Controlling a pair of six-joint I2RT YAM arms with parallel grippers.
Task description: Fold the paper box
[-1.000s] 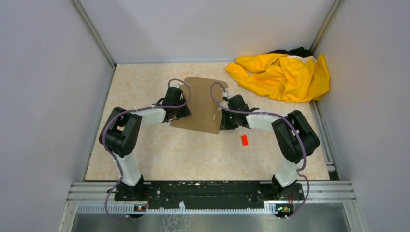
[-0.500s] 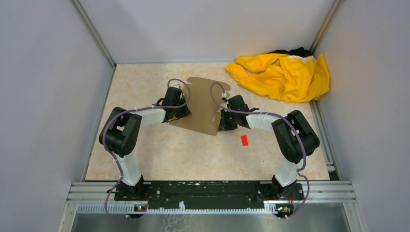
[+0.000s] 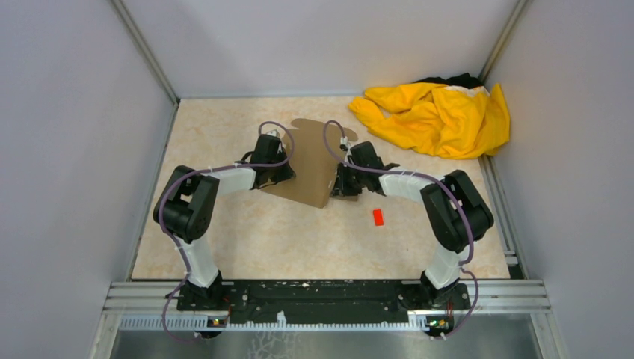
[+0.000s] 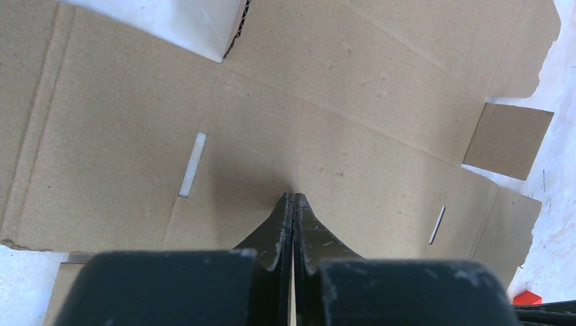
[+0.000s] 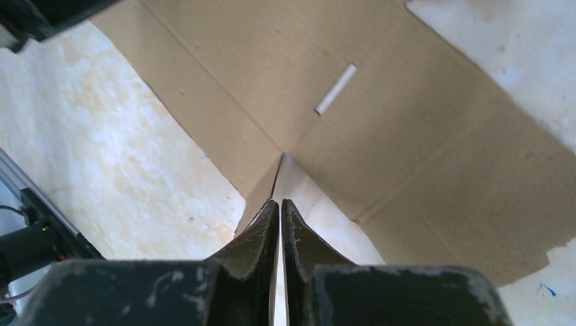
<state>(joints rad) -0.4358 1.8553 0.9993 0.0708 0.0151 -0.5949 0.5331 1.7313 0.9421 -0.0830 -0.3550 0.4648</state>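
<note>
Nudged inward, my right gripper, closed on I cannot tell what, raises a side panel of the centre-frame paper box while my closed, empty left gripper pins it; next, press the fold over.

Paper box: flat brown sheet on the beige surface, between both claws.
Left claw: at the sheet's left edge.
Right claw: at the sheet's right edge.
Red block: near the right claw, clear of the sheet.
Yellow cloth: crumpled in the far right corner.
</note>
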